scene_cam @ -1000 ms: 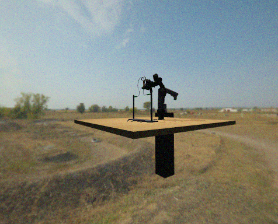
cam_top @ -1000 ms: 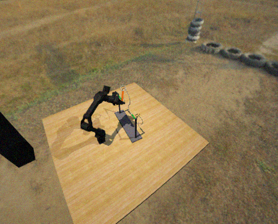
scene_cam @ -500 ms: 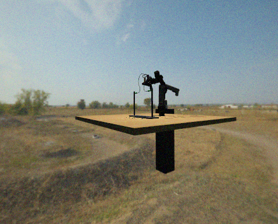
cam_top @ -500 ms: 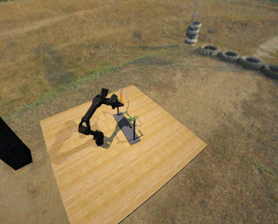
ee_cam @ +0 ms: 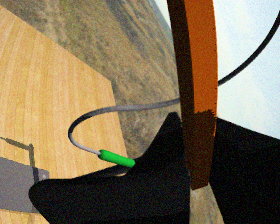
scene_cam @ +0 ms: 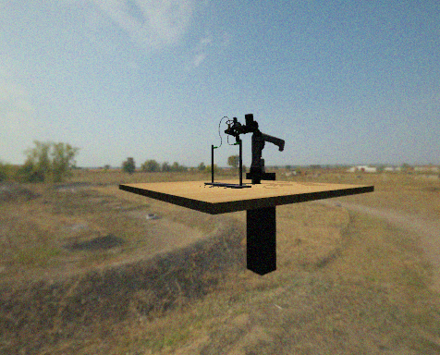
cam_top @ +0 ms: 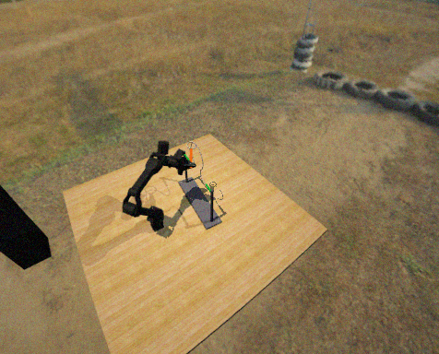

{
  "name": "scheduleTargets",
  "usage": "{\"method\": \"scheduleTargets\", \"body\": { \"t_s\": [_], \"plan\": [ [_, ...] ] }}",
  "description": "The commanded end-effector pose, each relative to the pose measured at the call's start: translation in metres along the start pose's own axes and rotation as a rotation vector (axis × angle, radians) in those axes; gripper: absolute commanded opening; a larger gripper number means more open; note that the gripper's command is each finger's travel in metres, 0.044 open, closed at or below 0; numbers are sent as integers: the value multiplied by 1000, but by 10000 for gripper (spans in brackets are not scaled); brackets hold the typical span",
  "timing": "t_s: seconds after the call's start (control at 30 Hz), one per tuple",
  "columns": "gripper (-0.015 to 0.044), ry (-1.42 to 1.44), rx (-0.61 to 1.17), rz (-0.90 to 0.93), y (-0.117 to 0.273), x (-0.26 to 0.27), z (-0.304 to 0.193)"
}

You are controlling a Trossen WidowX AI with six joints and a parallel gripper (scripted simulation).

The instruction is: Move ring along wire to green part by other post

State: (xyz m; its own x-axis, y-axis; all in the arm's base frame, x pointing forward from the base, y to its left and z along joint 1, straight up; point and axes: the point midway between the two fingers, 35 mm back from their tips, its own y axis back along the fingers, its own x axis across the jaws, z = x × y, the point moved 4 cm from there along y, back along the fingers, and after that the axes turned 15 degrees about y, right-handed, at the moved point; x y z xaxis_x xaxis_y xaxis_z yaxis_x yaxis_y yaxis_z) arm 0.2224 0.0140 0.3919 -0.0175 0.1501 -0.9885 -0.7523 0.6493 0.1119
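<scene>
The handle (ee_cam: 195,66) is orange, darker brown along its shaded edge. The wire (ee_cam: 88,118) is thin grey, ending in a bright green part (ee_cam: 116,157). The end effector (ee_cam: 188,191) and arm (cam_top: 142,183) are black. The table (cam_top: 168,276) shows pale wood grain in streaks; the base plate (cam_top: 200,204) is greyish purple.

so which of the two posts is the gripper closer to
The far post, at the mat's end nearest the arm's wrist; the gripper holds the orange handle just above it. The other post stands apart.
</scene>
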Motion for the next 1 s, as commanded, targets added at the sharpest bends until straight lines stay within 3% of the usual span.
{"method": "scheduleTargets", "body": {
  "t_s": [0.0, 0.97],
  "plan": [
    [-150, 32, 5, -28, 0, -2, -2],
    [-150, 340, 20, -238, -1, -6, -4]
  ]
}}
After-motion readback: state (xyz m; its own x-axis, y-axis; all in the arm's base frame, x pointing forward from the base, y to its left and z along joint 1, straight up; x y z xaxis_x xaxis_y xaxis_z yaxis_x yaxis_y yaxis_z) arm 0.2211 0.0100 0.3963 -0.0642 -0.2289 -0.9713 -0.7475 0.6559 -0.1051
